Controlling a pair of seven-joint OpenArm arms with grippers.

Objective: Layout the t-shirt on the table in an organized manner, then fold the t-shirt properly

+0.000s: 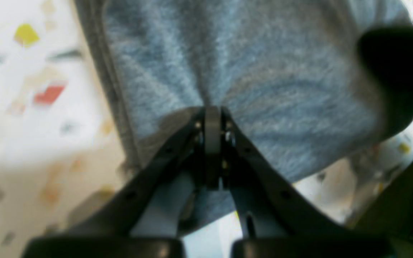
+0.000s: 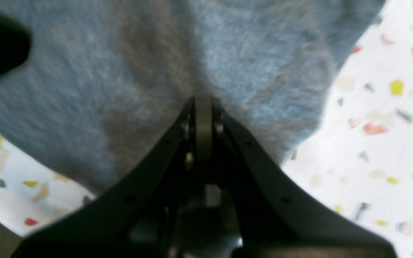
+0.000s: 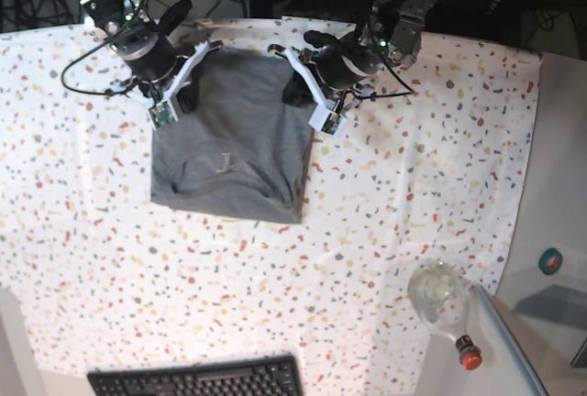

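Note:
The heather-grey t-shirt lies as a rough rectangle on the flecked table, its far edge between my two arms. In the base view my left gripper is at the shirt's far right corner and my right gripper at its far left corner. In the left wrist view the left gripper is shut on a pinch of the t-shirt, and creases spread out from its tips. The right gripper is likewise shut on the t-shirt.
A clear bottle with a red cap lies at the lower right, on the edge of a grey surface. A black keyboard sits at the front edge. Cables and equipment stand behind the table.

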